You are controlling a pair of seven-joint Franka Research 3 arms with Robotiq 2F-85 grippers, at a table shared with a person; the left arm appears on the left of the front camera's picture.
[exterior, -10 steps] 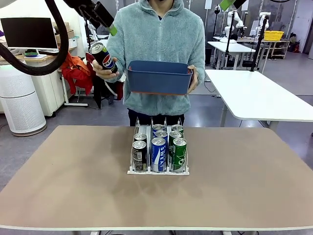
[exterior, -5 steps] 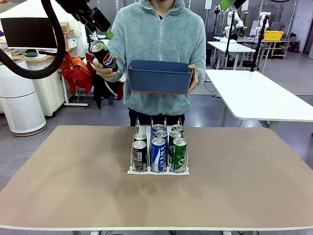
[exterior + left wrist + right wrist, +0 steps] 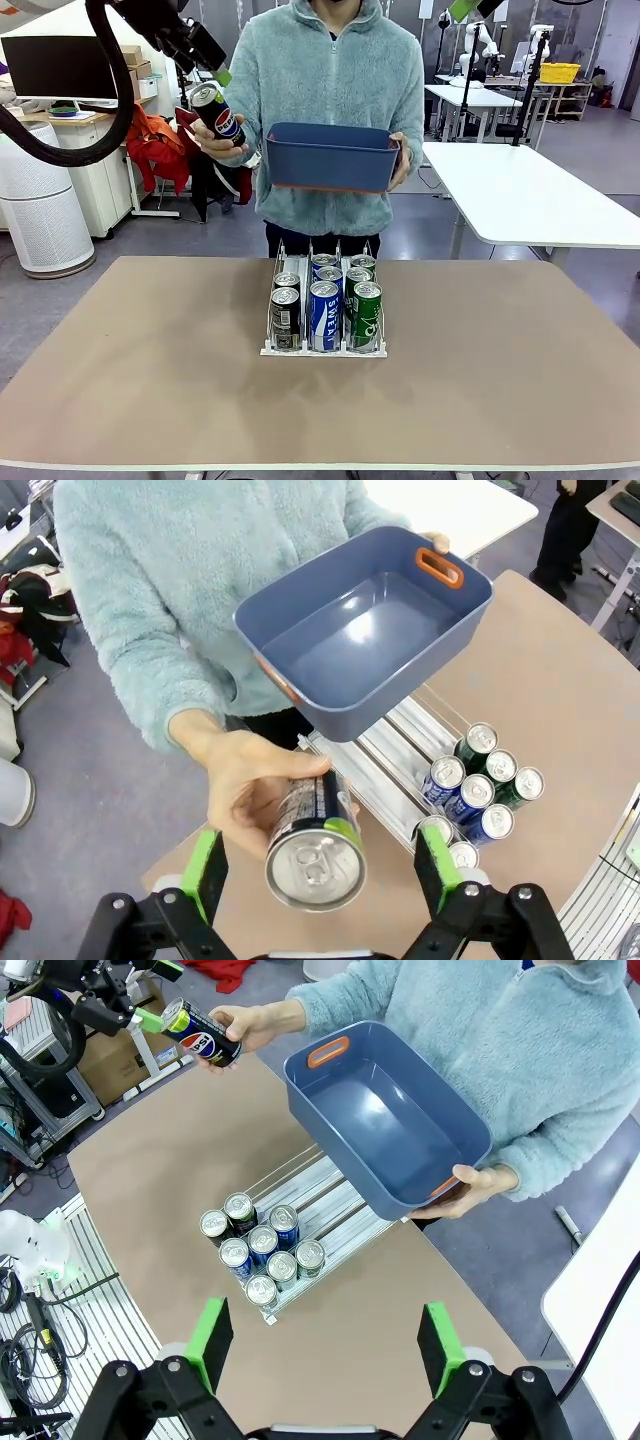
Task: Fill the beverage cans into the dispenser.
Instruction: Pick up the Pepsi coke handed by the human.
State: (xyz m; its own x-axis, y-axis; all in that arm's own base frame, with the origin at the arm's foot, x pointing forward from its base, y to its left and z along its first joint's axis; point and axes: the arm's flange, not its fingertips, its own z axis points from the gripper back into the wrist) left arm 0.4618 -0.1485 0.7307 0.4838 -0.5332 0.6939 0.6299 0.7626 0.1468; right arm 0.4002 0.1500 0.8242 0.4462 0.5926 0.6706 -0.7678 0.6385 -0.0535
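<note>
Left hand (image 3: 318, 865) agape just short of, seemingly not touching, Pepsi can (image 3: 312, 850).

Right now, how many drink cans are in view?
9. Eight in the white wire-lane dispenser: two black cans left, three blue cans middle, three green cans right. One black Pepsi can in the person's hand.
</note>
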